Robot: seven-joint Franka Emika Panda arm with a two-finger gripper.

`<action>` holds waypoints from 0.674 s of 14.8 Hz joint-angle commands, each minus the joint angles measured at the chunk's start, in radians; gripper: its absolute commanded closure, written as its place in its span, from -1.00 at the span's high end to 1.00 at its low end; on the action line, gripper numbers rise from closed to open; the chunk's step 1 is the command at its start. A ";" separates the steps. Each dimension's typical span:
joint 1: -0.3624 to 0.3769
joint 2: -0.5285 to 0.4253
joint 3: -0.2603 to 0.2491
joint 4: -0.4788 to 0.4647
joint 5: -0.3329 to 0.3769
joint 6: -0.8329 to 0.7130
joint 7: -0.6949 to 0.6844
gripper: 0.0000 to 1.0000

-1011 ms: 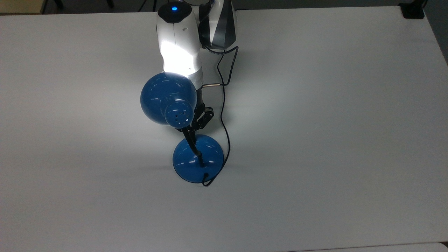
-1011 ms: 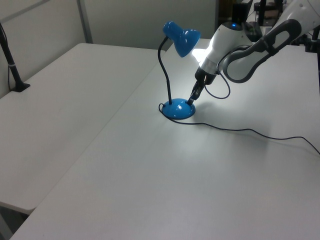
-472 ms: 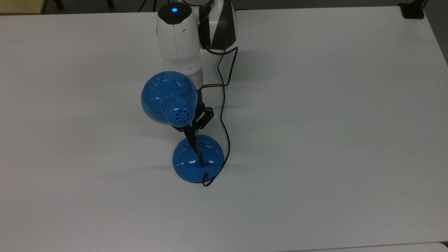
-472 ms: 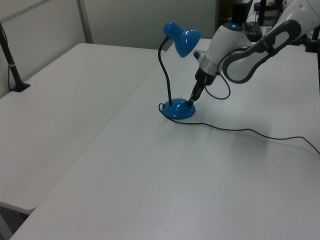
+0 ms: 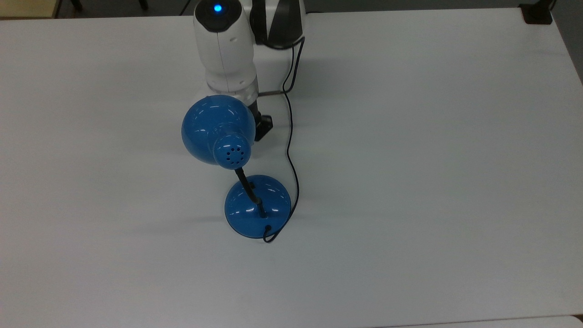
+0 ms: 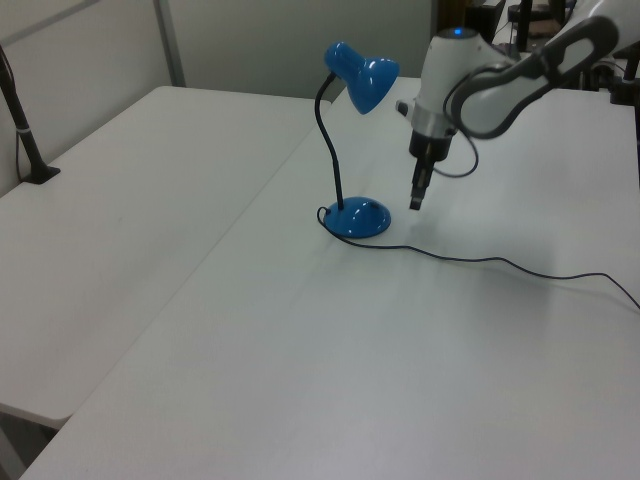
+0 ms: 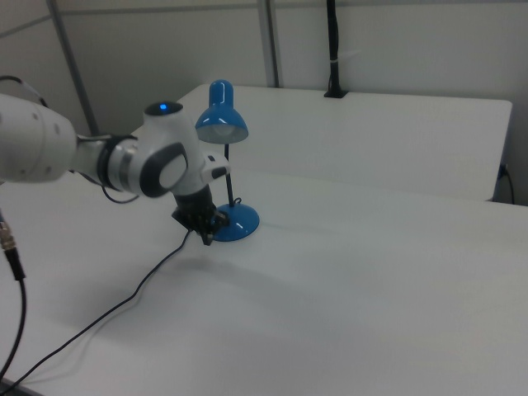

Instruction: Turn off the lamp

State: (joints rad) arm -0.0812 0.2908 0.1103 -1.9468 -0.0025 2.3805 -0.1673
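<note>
I see the lamp [image 5: 257, 207] standing upright near the middle of the white table [image 5: 432, 159]. Its blue dome base [image 6: 358, 218] sits flat on the surface and the black gooseneck [image 6: 327, 140] rises and curves over to the round blue shade [image 7: 221, 115]. In the right view the shade opening looks pale and casts no bright pool on the table, so the lamp reads as unlit to me. A small dark switch [image 5: 252, 185] sits on top of the base, on the side toward the arm in the top view. The thin black cord [image 6: 480, 260] leaves the base and trails off across the table toward the left view's right.

The gripper [image 6: 416, 202] hangs above the table just beside the base, on the left view's right of it, clear of the lamp and touching nothing. The fingers point straight down. I cannot tell whether they are parted or closed; they read as one dark narrow tip. In the top view the shade covers most of the gripper. The white arm [image 5: 224, 50] comes in from the top view's top edge, blue status light [image 5: 217, 7] on.

A second white table [image 6: 130, 190] butts against this one on the left view's left, with a black post [image 6: 22, 130] clamped at its far edge.
</note>
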 commanded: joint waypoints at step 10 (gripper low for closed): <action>-0.025 -0.366 -0.003 0.153 0.009 -0.665 0.054 1.00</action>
State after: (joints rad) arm -0.1132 0.0018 0.1099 -1.8146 -0.0037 1.7777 -0.1679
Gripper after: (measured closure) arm 0.093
